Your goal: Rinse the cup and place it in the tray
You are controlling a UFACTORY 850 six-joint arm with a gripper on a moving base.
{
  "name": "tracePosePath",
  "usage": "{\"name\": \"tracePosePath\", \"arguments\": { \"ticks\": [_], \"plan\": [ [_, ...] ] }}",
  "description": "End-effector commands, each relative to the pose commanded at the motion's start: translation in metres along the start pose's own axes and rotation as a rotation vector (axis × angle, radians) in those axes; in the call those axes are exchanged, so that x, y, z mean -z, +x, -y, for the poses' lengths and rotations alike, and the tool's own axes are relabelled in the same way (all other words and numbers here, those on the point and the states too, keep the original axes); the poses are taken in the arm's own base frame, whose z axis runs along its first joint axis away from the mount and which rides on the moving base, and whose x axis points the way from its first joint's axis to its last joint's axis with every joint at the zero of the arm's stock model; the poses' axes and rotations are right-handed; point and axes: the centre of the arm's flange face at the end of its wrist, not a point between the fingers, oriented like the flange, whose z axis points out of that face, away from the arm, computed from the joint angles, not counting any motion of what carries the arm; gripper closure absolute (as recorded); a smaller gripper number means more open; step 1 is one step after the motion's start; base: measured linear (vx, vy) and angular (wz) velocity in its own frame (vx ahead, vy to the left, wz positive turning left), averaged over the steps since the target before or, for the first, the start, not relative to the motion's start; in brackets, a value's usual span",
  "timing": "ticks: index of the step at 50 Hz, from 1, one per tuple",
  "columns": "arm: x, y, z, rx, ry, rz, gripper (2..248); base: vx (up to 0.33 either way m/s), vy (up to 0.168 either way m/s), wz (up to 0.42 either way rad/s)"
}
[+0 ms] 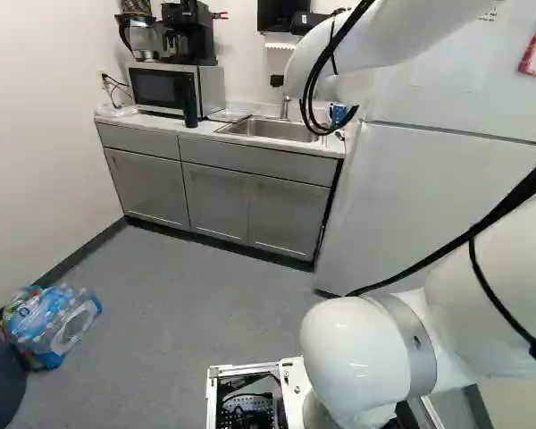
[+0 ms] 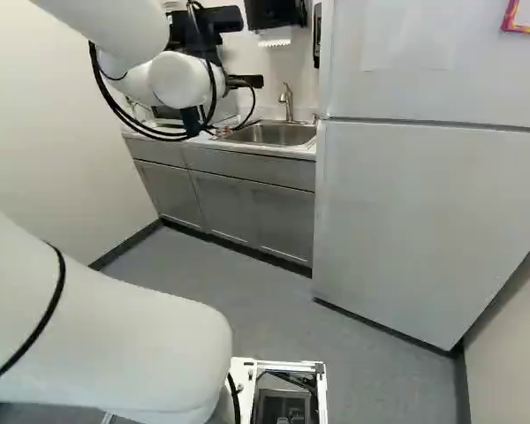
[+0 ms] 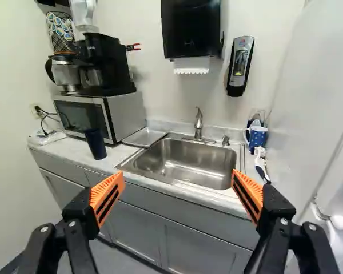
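Fingers (image 3: 115, 181) stand wide apart, gripping nothing

Reaching the dark blue tumbler (image 3: 95, 144), near the countertop's (image 3: 66, 147) front edge, seems the step in hand; next, the gripper (image 3: 178, 174) should approach and straddle it. Its inside is hidden; whether the flat metal piece (image 3: 144, 137) beside the sink (image 3: 188, 162) is the tray, I cannot tell
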Motion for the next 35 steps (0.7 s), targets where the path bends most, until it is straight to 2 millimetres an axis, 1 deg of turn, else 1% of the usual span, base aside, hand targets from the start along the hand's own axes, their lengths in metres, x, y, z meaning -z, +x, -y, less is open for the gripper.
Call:
{"name": "tracePosePath", "arguments": {
  "ticks": [4,35],
  "plan": [
    [0.0005,0.0042,0.0,0.0,0.0,-0.007,3,0.0,0.0,0.0],
    [0.0005,0.0042,0.0,0.0,0.0,-0.007,3,0.0,0.0,0.0]
  ]
}}
